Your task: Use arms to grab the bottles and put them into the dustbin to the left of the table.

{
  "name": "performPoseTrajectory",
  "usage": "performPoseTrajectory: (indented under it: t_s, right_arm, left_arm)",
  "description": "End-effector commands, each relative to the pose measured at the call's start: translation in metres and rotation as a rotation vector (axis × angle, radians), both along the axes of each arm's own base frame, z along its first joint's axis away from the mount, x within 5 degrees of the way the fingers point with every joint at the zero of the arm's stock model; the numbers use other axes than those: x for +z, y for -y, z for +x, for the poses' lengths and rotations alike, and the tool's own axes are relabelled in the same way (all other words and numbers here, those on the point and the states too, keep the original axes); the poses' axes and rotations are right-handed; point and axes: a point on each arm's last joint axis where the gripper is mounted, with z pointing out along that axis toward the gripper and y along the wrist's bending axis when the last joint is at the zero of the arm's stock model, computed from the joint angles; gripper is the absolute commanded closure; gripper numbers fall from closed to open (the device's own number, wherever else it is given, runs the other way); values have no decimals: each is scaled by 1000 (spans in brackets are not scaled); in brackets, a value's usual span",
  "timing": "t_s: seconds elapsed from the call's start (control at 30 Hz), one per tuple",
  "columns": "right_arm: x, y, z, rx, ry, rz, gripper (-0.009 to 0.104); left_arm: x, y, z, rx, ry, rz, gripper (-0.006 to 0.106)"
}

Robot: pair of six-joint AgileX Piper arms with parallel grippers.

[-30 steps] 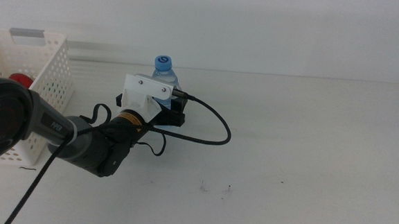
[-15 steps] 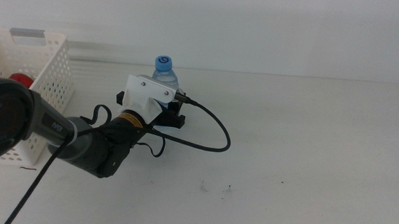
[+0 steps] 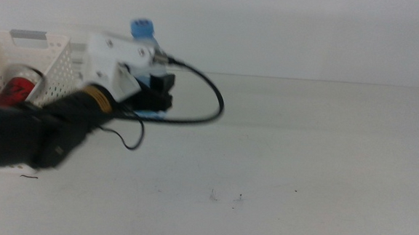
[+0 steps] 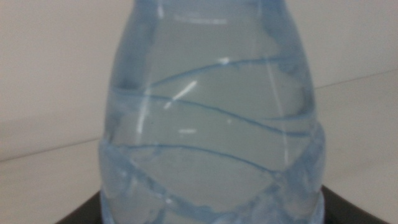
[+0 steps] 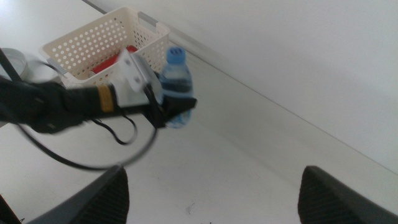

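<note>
The fingers of the left gripper (image 3: 156,92) pinch the water bottle (image 3: 143,32) low on its body; in the left wrist view the bottle (image 4: 211,112) fills the frame w/ dark finger edges at both lower corners. A second ago bottle stood on the counter (image 3: 302,159) w/ the gripper closed round it; now it's lifted clear of the surface and has swung toward the dustbin (image 3: 30,63), arm blurred w/ motion. So grasp held, and the carry is under way. Bottle isn't over the bin yet: it hangs just beside the bin's near wall, above rim height.

Right gripper (image 5: 211,193) waits off to the side, fingers spread wide apart, nothing between them; its camera looks across at the left arm (image 5: 81,102), the bottle (image 5: 177,87) and, beyond, the dustbin (image 5: 99,40).

Farther back, inside the bin, sth red (image 3: 18,87) shows, prob. the soda can, already binned. Yellow-drink bottle not visible in any view.

Judgement: next the arm needs to travel further left till the bottle is over the bin opening, then release. Risk: letting go early, so the bottle hits the rim and drops to the counter.
</note>
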Motion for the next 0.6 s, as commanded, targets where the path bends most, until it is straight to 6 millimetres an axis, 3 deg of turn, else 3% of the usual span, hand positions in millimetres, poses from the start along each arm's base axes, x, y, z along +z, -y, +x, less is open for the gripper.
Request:
performPoseTrajectory:
  t_s: [0.0,0.13,0.23,0.37,0.57]
  right_arm:
    - [4,2,-2,2,20,6,5]
    - [4,2,-2,2,20,6,5]
    - [4,2,-2,2,20,6,5]
    - [4,2,-2,2,20,6,5]
    - [4,2,-2,2,20,6,5]
  left_arm:
    - [39,-6,-11,26,1,-10,82]
    - [73,-21,-18,86,-109,85,82]
    - [100,-46,-11,157,-232,161,82]
    - [128,-79,-3,89,-338,253,82]
    - [159,-136,3,179,-403,285,82]
